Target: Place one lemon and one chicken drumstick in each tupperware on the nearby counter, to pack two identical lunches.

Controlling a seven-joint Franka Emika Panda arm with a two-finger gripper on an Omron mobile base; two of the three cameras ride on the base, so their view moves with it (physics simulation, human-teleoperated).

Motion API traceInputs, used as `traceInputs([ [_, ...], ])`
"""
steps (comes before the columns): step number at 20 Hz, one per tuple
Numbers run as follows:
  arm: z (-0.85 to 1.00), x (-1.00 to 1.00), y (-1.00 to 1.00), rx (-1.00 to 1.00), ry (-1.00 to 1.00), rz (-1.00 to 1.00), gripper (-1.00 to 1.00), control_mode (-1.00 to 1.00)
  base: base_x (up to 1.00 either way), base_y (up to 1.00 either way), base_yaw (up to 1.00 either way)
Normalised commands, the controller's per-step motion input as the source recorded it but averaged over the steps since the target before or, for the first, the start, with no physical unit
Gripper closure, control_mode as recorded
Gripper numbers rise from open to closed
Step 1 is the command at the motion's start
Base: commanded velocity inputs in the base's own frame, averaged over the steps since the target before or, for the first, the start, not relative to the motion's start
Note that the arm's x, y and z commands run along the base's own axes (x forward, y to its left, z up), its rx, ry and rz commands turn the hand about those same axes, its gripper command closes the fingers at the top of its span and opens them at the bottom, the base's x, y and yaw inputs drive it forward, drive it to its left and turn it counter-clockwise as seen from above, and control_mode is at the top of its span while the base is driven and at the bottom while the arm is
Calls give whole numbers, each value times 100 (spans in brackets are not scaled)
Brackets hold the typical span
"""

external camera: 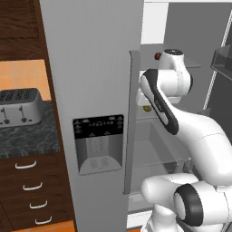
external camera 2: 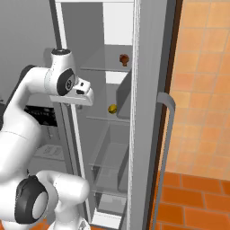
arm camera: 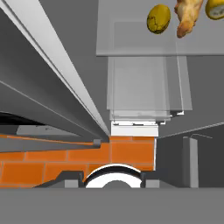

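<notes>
In the hand view a yellow lemon (arm camera: 158, 18) lies on a glass fridge shelf (arm camera: 131, 43), with a tan chicken drumstick (arm camera: 187, 15) right beside it and a second lemon (arm camera: 215, 8) cut off by the frame's corner. One lemon (external camera 2: 112, 108) also shows on the middle shelf in the right base view. My gripper (external camera 2: 83, 99) hangs at the open fridge's front, in front of that shelf and apart from the food, open with nothing in it. The counter (external camera: 27, 136) lies left of the fridge. The tupperware is out of view.
A silver toaster (external camera: 20, 106) stands on the counter above brown drawers (external camera: 31, 186). The closed fridge door (external camera: 97, 113) with its dispenser is left of the arm; the open door (external camera 2: 150, 134) stands to the right. A small red-brown thing (external camera 2: 124, 59) sits on the upper shelf.
</notes>
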Motion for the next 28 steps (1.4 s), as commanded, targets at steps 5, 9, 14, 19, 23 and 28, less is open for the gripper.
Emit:
traceInputs([
  [5,-46,0,-18,0,-13,0,-100,-100,0,0,0],
  [9,-51,3,-52,0,-30,-2,-100,-100,0,0,0],
  [14,-3,18,-42,2,-15,-3,-100,-100,0,0,0],
  [19,-11,72,-17,1,-3,0,-100,-100,0,0,0],
  [23,-10,81,0,0,0,0,-100,-100,0,0,0],
  [28,-1,70,-9,0,0,0,-100,-100,0,0,0],
])
